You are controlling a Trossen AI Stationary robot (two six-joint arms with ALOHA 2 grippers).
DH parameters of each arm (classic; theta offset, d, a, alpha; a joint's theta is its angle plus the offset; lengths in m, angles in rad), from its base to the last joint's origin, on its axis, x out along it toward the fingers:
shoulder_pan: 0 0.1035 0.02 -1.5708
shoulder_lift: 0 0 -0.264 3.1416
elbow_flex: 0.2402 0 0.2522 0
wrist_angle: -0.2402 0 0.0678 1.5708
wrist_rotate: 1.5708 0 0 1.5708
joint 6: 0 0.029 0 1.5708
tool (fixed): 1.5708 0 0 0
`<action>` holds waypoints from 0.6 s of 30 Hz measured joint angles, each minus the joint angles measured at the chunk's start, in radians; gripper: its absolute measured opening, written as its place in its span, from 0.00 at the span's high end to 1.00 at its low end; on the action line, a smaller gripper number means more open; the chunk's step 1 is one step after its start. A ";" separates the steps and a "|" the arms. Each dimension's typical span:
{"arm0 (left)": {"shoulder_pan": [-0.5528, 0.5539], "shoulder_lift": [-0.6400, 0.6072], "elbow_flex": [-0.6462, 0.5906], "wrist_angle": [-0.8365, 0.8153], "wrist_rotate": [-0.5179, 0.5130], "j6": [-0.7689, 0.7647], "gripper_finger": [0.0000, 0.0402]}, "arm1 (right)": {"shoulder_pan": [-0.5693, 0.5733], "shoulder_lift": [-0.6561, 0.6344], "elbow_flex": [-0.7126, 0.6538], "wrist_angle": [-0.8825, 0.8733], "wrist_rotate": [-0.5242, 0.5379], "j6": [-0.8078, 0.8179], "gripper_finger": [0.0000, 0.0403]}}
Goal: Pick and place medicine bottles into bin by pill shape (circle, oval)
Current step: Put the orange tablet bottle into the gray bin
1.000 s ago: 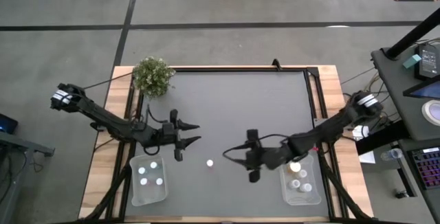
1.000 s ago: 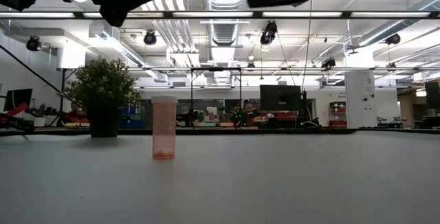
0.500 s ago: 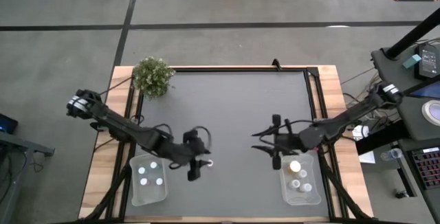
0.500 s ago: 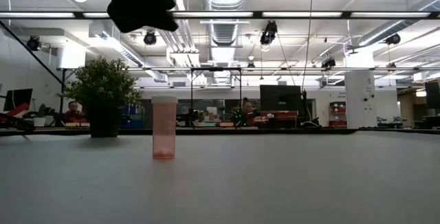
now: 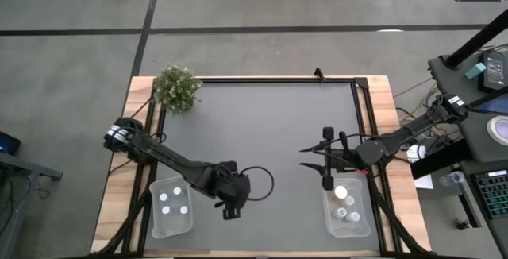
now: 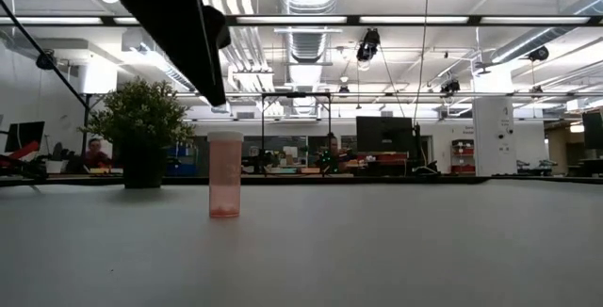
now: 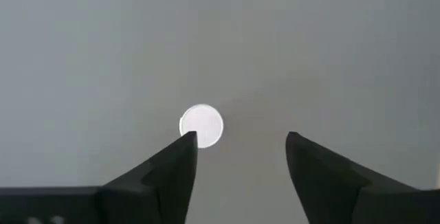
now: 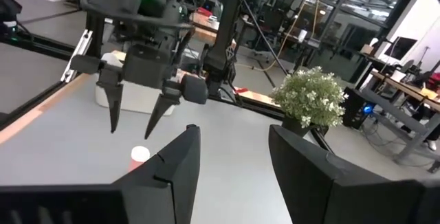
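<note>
One pinkish medicine bottle [image 6: 224, 175] with a white cap stands upright on the grey table. My left gripper [image 7: 240, 141] is open and points down right above it. The cap [image 7: 201, 125] shows just beside one fingertip, and the fingers are clear of it. In the right wrist view the left gripper [image 8: 132, 129] hangs over the bottle [image 8: 139, 157]. In the high view the left gripper [image 5: 235, 189] hides the bottle. My right gripper [image 5: 311, 157] is open and empty near the right bin.
A clear bin [image 5: 172, 211] at the near left holds four white-capped bottles. A clear bin [image 5: 349, 221] at the near right holds several. A green potted plant [image 5: 176, 86] stands at the far left corner. People sit at desks in the room beyond the table [image 6: 94, 152].
My left gripper has gone toward the table's near right, to the lone bottle, and has tipped to point down over it. My right gripper has drawn back toward the table's right edge, away from the bottle. The bottle has stayed in place.
</note>
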 joint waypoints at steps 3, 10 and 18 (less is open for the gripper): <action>0.003 0.017 -0.003 0.001 -0.005 0.005 0.43 | 0.000 0.001 -0.001 0.000 0.000 0.000 0.60; 0.012 0.031 -0.036 0.043 -0.088 0.028 0.33 | 0.000 0.001 -0.001 0.000 0.000 0.000 0.60; 0.018 0.073 -0.042 0.073 -0.088 0.054 0.38 | 0.000 0.003 -0.001 -0.002 0.000 0.000 0.61</action>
